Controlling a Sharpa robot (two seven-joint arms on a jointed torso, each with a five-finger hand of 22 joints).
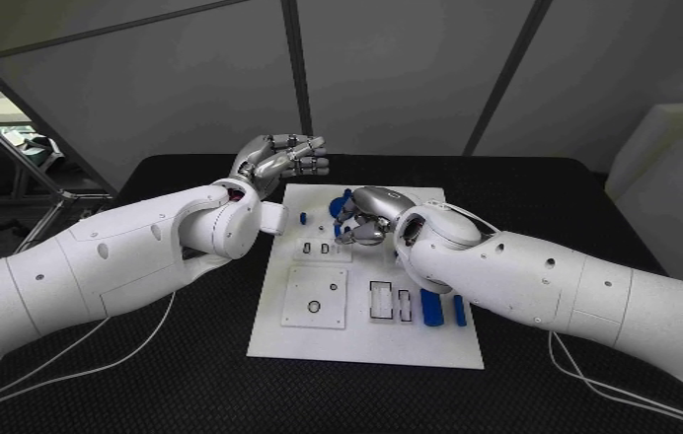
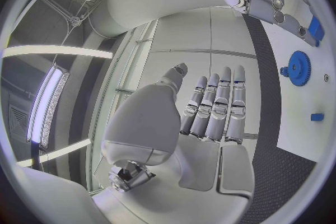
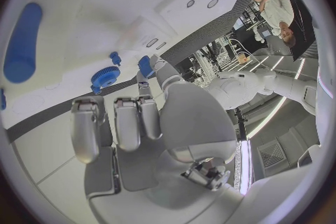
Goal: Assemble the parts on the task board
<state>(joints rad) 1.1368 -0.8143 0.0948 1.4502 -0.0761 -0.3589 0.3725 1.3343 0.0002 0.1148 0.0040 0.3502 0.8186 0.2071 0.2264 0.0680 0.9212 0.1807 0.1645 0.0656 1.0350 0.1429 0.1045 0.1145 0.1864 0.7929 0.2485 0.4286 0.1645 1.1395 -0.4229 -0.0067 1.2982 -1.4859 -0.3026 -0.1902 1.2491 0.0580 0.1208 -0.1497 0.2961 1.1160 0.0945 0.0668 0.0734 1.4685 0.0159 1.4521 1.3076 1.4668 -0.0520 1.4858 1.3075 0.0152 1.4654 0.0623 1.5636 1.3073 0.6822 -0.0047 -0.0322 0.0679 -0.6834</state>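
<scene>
We see the white task board (image 1: 367, 335) lying in the middle of the black worktop (image 1: 555, 207). Our left hand (image 1: 279, 163) is raised above the board's far left corner, palm facing sideways, its fingers (image 2: 217, 103) straight, side by side and holding nothing. Our right hand (image 1: 367, 219) is low over the far middle of the board with its fingers (image 3: 129, 123) curled in; in the right wrist view a blue part (image 3: 145, 65) sits right at its fingertip, but we cannot tell whether the hand actually grips it. Just beside that hand, on the far part of the board, stands a blue gear (image 3: 105, 76), with a small blue peg (image 3: 115, 58) close to it. A second small blue piece (image 1: 302, 218) lies near the board's left edge. Toward the near right of the board, two long blue bars (image 1: 431, 307) lie side by side next to the rectangular slots (image 1: 382, 301). A square plate with a round hole (image 1: 315, 296) sits on the near left part of the board
</scene>
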